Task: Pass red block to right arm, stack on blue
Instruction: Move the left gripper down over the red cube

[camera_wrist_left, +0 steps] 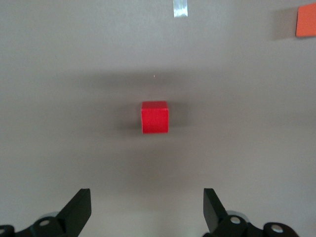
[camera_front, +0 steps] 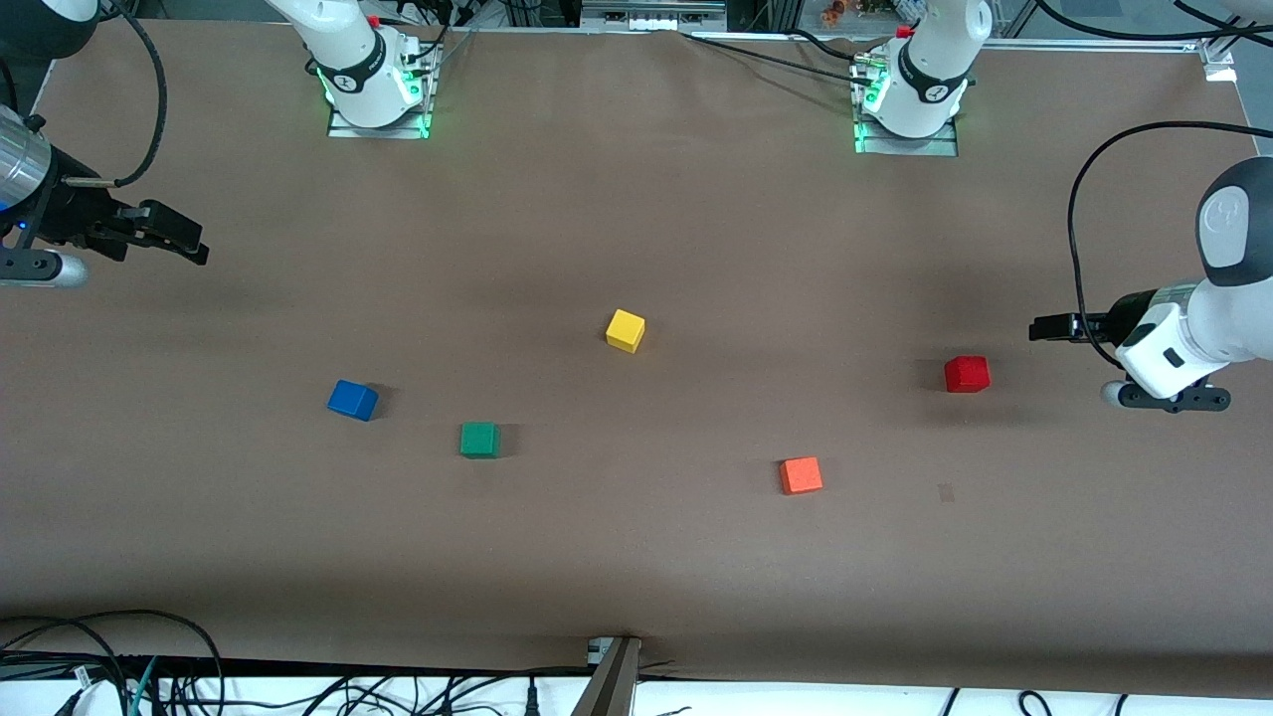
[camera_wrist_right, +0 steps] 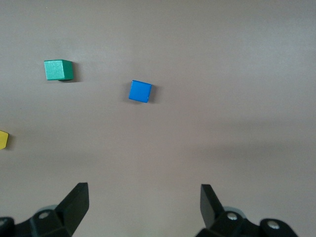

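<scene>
The red block (camera_front: 966,374) (camera_wrist_left: 155,117) rests on the brown table toward the left arm's end. My left gripper (camera_front: 1044,327) (camera_wrist_left: 147,207) hovers in the air close to it, open and empty. The blue block (camera_front: 352,400) (camera_wrist_right: 140,91) lies toward the right arm's end. Up over that end of the table, well away from the blue block, my right gripper (camera_front: 189,242) (camera_wrist_right: 144,203) is open with nothing between its fingers.
A green cube (camera_front: 479,439) (camera_wrist_right: 58,69) sits beside the blue one, slightly nearer the front camera. A yellow cube (camera_front: 625,329) (camera_wrist_right: 3,139) lies mid-table. An orange cube (camera_front: 801,474) (camera_wrist_left: 306,21) lies nearer the camera than the red block. Cables run along the table's near edge.
</scene>
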`<state>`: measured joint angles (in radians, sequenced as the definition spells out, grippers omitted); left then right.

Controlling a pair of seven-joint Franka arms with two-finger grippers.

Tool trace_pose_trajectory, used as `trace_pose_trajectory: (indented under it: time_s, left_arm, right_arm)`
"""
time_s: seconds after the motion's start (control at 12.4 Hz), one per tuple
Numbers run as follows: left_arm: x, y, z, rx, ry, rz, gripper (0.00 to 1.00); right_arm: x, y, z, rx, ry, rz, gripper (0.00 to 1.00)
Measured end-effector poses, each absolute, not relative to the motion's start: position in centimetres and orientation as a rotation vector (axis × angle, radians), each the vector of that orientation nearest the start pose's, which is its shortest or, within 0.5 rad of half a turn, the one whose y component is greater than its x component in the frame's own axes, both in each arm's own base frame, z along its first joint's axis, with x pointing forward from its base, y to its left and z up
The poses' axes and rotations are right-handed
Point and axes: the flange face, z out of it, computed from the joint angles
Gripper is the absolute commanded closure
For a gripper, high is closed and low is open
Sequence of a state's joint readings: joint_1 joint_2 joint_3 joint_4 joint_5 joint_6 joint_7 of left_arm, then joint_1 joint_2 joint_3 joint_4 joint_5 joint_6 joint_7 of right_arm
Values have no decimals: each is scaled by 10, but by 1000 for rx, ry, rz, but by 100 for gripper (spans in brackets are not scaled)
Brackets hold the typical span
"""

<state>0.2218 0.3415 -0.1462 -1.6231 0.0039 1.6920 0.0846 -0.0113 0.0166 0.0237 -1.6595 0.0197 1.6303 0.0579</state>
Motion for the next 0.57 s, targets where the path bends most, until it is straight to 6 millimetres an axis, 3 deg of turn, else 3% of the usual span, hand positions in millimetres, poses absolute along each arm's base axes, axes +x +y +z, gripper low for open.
trace_pose_trajectory:
  time_s: [0.16, 0.32, 0.57]
  left_arm:
    - [636, 60, 372, -3175, 30, 382, 0]
    - [650, 62, 318, -3176, 63, 360, 0]
    - [655, 62, 257, -3153, 102, 340, 0]
  right_arm:
    - [561, 9, 578, -3121, 74, 73, 0]
    - [561, 9, 578, -3121, 74, 74, 0]
    - [561, 9, 578, -3121, 74, 75, 0]
